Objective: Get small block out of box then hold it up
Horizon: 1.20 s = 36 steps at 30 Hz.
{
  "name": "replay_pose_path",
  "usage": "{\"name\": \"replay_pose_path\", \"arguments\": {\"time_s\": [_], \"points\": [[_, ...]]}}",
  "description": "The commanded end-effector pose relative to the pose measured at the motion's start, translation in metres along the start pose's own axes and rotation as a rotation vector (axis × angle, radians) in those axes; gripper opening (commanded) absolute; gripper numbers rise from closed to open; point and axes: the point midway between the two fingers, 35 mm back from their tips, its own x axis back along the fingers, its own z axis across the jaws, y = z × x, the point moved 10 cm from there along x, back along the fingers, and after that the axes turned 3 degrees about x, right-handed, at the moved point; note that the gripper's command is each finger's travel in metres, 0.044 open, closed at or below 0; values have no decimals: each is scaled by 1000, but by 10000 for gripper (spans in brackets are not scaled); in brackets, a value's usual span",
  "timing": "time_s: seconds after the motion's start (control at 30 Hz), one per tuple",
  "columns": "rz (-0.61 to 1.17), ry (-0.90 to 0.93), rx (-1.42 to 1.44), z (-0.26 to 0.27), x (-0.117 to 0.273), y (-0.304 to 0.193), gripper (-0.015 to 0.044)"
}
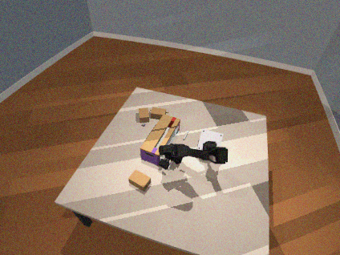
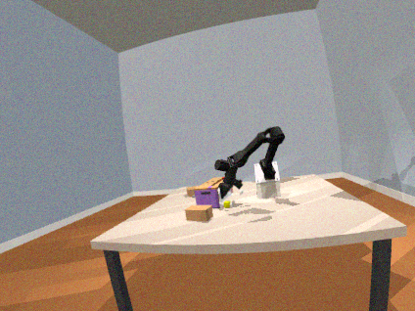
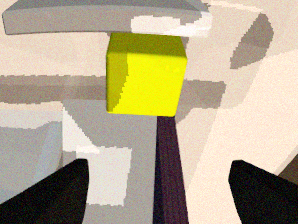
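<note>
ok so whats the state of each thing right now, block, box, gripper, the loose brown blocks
yellow block: out of the box, resting on the table, not gripped
box: upright on the table, purple end toward the exterior camera
gripper: open, empty, hovering with the yellow block ahead of its fingers
three brown blocks: lying on the table, apart from the gripper

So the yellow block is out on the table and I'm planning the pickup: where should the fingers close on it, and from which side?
Grip the yellow block across its two opposite side faces, coming down from above. It looks like a plain cube lying flat on the table, beside the box, and the open gripper already points at it with fingers apart.
</note>
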Motion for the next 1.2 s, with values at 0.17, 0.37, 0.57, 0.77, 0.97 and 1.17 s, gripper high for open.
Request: {"name": "replay_pose_path", "arguments": {"time_s": [0.17,0.37,0.57,0.77,0.97,1.17], "points": [[-7,7,-7,3,-16,8,285],[-7,7,-7,3,-24,11,285],[-7,6,-8,4,-33,16,285],[-6,5,-8,4,-41,20,285],[-6,3,-9,4,-48,25,285],[-6,3,-9,4,-48,25,154]]}}
